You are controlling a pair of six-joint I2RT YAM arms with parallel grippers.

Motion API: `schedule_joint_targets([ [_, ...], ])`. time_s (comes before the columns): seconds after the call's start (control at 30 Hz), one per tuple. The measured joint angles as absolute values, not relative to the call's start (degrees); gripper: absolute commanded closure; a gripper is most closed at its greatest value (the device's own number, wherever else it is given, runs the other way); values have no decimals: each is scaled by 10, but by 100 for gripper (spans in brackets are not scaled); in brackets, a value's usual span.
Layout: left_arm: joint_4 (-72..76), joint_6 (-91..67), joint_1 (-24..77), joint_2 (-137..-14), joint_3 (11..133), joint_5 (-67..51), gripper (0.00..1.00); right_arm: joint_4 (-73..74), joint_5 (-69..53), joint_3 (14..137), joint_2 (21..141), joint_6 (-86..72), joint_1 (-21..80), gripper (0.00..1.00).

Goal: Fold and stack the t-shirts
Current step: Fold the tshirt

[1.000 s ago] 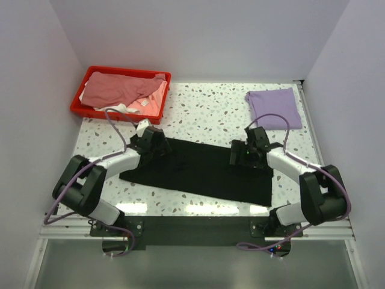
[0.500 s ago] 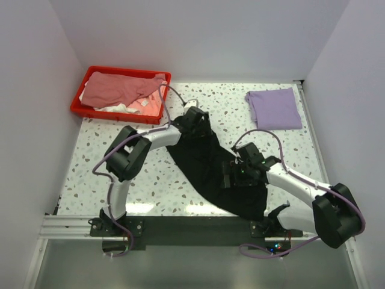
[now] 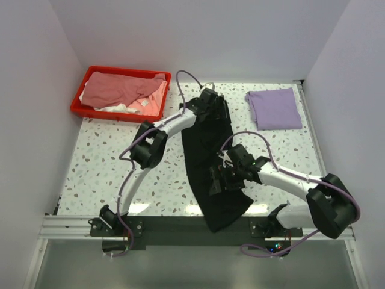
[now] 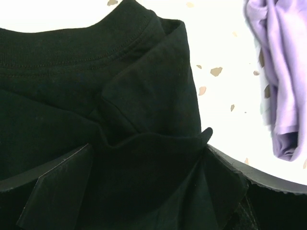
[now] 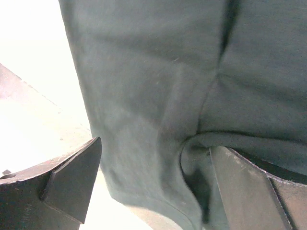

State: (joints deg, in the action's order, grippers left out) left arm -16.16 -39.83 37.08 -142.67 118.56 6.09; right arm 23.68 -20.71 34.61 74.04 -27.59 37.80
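Your pink t-shirt (image 3: 117, 87) is piled in the red bin (image 3: 126, 70), far left. Left gripper (image 3: 212, 107) is spread wide at the collar end of the black t-shirt (image 3: 204, 144) mid-desk (image 3: 108, 168), cloth bunched between its jaws. Right gripper (image 3: 218, 179) is wide open too, over the near half. Purple t-shirt (image 3: 275, 108) sits folded far right.

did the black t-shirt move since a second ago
Yes. The black t-shirt swung from crosswise to front-to-back, its far end now level with the purple t-shirt.
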Motion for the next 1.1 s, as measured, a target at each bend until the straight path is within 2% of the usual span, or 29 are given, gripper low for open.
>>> schedule_joint_targets([
  [0.2, -153, -415, 346, -1453, 1224, 6, 0, 209, -238, 352, 762, -293, 422, 1],
  [0.5, -112, -445, 325, -1453, 1211, -32, 0, 203, -232, 352, 756, -317, 485, 1],
  [0.63, -120, -443, 323, -1454, 1218, -33, 0, 244, -203, 378, 734, -317, 488, 1],
  [0.8, -134, -422, 314, -1436, 1214, -41, 0, 300, -122, 469, 711, -306, 487, 1],
  [0.93, -144, -391, 309, -1345, 1148, -64, 0, 317, -30, 524, 715, -299, 487, 1],
  [1.1, -109, -347, 317, -1077, 941, -47, 0, 318, 53, 567, 782, -288, 470, 1],
])
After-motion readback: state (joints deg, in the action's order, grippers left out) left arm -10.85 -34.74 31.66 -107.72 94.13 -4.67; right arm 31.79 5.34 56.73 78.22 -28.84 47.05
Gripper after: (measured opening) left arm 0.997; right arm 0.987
